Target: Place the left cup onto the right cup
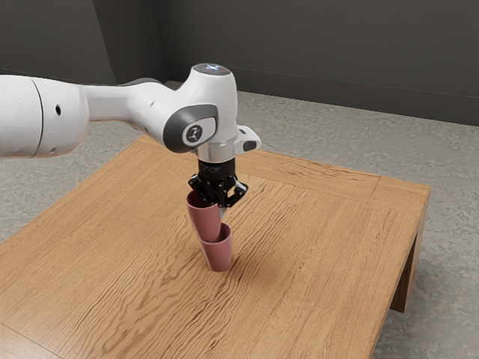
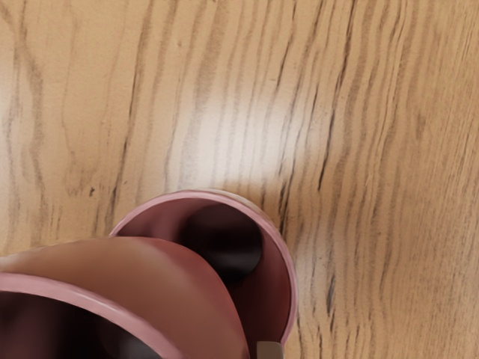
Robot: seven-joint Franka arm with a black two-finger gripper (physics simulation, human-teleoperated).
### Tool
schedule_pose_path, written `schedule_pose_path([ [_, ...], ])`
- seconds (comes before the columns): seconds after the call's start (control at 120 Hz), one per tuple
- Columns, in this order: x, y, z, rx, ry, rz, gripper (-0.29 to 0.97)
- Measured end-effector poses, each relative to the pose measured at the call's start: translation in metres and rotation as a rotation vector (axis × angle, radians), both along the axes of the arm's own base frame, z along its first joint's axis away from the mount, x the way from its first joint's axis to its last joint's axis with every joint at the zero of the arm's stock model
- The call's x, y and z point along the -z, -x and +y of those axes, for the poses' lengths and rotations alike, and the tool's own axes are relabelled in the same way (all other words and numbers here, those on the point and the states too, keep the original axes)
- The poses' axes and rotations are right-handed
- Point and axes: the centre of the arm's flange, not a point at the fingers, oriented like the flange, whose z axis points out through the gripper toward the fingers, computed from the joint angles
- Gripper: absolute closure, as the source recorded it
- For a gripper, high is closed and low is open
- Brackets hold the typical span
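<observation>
My claw (image 1: 221, 209) is pinching the left cup (image 1: 200, 218) by its rim, cup tilted, base dipped into the right cup (image 1: 218, 256), upright near the middle of the tabletop (image 1: 322, 247). Risk is that lean: letting go now I reckon it tips out or levers the right cup over, and pressing down off-axis could shove it. Right cup holds only that base — dark bottom otherwise bare; left cup's inside too dark to tell.
</observation>
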Motion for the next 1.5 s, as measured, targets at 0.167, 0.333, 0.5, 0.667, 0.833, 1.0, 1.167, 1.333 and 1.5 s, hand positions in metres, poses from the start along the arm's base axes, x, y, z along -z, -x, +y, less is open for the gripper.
schedule_pose_path([
  [0.167, 0.003, -0.001, -0.001, 0.001, 0.001, -0.002, 0.79],
  [0.333, 0.007, -0.002, -0.002, 0.001, 0.001, -0.001, 0.79],
  [0.5, 0.012, -0.003, -0.004, 0.004, 0.003, 0.000, 0.78],
  [0.667, 0.013, -0.009, -0.006, 0.005, 0.010, -0.008, 0.78],
  [0.833, 0.019, -0.010, -0.006, 0.005, 0.012, -0.003, 0.78],
  [1.0, 0.023, -0.010, -0.006, 0.003, 0.012, 0.003, 0.78],
  [1.167, 0.028, -0.010, -0.006, 0.002, 0.013, 0.012, 0.78],
  [1.333, 0.030, -0.010, -0.006, 0.000, 0.014, 0.017, 0.78],
  [1.5, 0.033, -0.009, -0.006, 0.000, 0.019, 0.022, 0.43],
])
